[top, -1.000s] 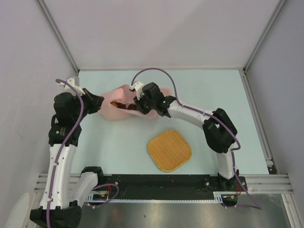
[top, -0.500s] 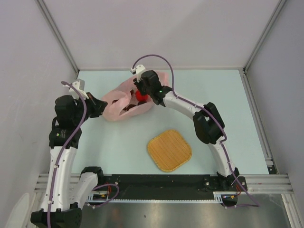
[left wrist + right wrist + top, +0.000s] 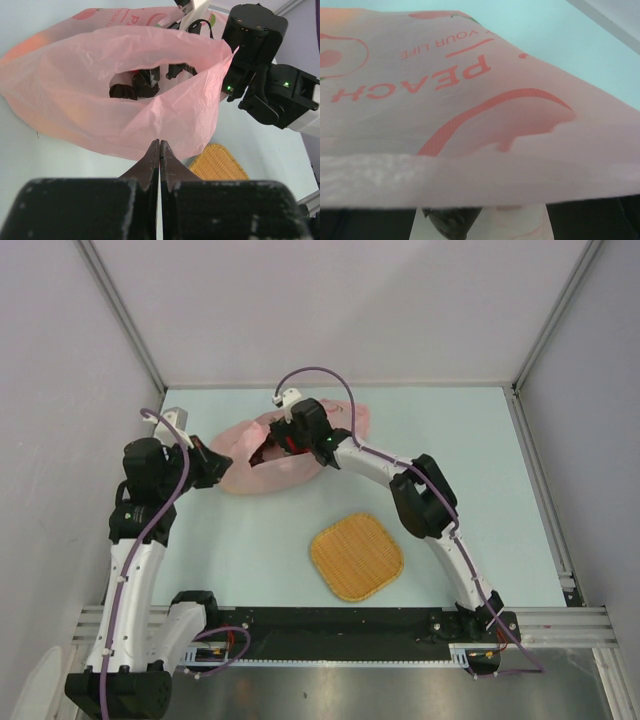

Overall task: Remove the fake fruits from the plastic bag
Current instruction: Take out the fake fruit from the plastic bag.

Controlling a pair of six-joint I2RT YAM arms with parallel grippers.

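The pink plastic bag (image 3: 300,455) lies at the back left of the table with its mouth held open. My left gripper (image 3: 216,468) is shut on nothing, above the bag. My right gripper (image 3: 285,440) reaches into the mouth from above with its fingers (image 3: 150,77) spread wide and nothing clearly between them. A red fruit (image 3: 291,446) shows right at it. A dark fruit (image 3: 122,92) lies inside the bag. In the right wrist view the printed bag film (image 3: 470,100) covers almost everything, with a dark shape (image 3: 452,222) below it.
A woven orange-tan square tray (image 3: 356,556) lies in front of the bag, right of centre, and its corner (image 3: 217,162) shows in the left wrist view. The right arm's black wrist (image 3: 255,35) hangs over the bag's right side. Walls close the back and sides.
My right gripper has opened wide and shifted back, further over the bag's mouth. The bag has been pulled wider. My left gripper stays shut on nothing.
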